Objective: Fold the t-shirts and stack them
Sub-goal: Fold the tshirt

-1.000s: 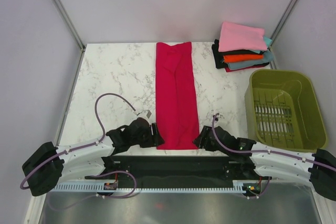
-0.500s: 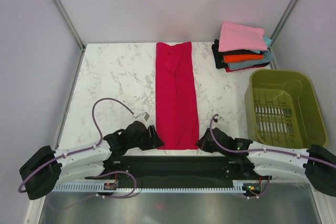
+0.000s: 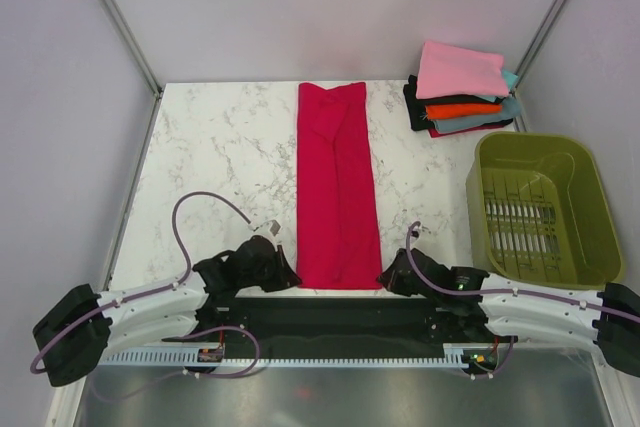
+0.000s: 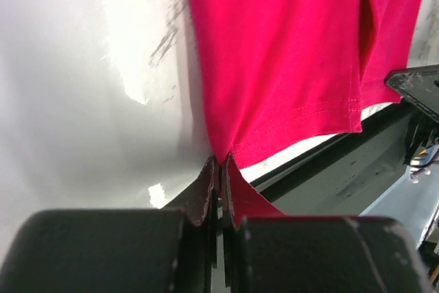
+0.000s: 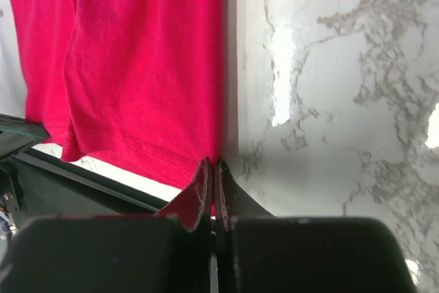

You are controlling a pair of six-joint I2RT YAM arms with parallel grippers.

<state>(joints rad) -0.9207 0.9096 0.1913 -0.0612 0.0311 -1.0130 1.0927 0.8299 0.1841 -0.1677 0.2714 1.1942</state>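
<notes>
A crimson-red t-shirt (image 3: 337,187), folded into a long narrow strip, lies down the middle of the marble table from the far edge to the near edge. My left gripper (image 3: 292,272) is shut on its near left hem corner; in the left wrist view the red cloth (image 4: 274,53) is pinched between the gripper's (image 4: 221,162) jaws. My right gripper (image 3: 385,275) is shut on the near right hem corner, and the red cloth (image 5: 137,53) runs into that gripper's (image 5: 212,164) closed jaws. Folded t-shirts (image 3: 462,89) sit stacked at the far right, a pink one (image 3: 458,69) on top.
An olive-green plastic basket (image 3: 530,137) stands at the right edge, just in front of the folded stack. A black bar (image 4: 384,162) runs along the near table edge under the hem. Grey walls close in the table's left, far and right sides.
Both grippers slid in to the near hem corners and closed on them, the right one first. The arms sank slightly toward the near edge; the shirt has barely shifted.
</notes>
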